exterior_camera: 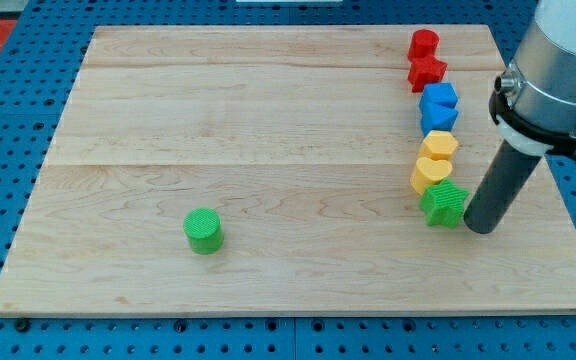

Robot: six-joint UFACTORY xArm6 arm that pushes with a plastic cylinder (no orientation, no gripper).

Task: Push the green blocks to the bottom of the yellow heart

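Note:
A green cylinder stands alone at the board's lower left of centre. A green star-shaped block sits at the right, touching the lower edge of a yellow heart. A yellow hexagonal block sits just above the heart. My tip rests on the board right beside the green star, on its right side, nearly touching it. The green cylinder is far to the tip's left.
Above the yellow blocks the column continues with two blue blocks and two red blocks. The wooden board lies on a blue pegboard; its right edge is close to my tip.

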